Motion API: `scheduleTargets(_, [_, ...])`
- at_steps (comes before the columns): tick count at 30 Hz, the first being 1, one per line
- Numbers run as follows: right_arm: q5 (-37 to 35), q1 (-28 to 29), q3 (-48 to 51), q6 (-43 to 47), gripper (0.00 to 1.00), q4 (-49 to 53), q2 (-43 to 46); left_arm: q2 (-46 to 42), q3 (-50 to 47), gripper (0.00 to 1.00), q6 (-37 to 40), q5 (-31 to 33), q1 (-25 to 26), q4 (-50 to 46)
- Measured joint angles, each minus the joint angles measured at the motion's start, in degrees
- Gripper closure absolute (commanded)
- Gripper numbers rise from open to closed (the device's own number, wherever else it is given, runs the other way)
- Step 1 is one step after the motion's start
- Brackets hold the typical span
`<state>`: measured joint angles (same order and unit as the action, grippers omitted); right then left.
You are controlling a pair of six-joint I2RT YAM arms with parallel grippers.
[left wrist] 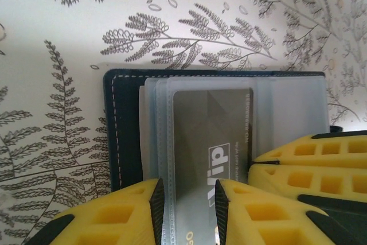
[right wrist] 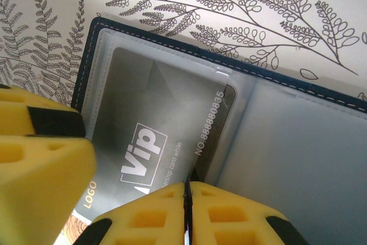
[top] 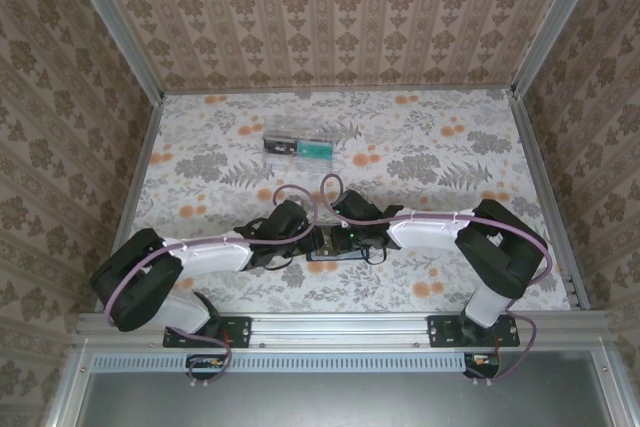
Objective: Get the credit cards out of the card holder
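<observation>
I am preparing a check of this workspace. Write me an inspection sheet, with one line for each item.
Surface: floral-printed tablecloth, lying flat.
Job's things: flat black folding card holder lies open; grey plastic VIP card sits among its clear sleeves.
Clutter: clear plastic box farther back.
Grippers: left gripper, jaws apart over the sleeves; right gripper, shut at the card's edge, grip unclear.
Cables: purple cables loop along both arms.
Surroundings: patterned wallpaper walls; aluminium frame.

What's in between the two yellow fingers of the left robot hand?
The grey card, inside a clear sleeve of the open card holder, lies between the left gripper's fingers. The left wrist view shows it.
</observation>
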<state>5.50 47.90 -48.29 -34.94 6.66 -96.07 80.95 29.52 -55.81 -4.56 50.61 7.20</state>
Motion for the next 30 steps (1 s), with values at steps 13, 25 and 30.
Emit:
scheduleTargets(13, [-0.04,0.00,0.00,0.00,0.88,0.04,-0.02,1.07,-1.05,0.74,-0.74,-0.98,0.00,3.52])
scheduleTargets(25, [0.70,-0.44,1.14,-1.75,0.75,-0.50,1.97,1.07,-1.42,0.81,-1.18,-1.14,0.46,3.54])
scheduleTargets(30, [1.44,-1.68,2.54,-3.98,0.76,-0.85,4.59,1.05,-1.49,0.84,-1.18,-0.79,0.81,2.60])
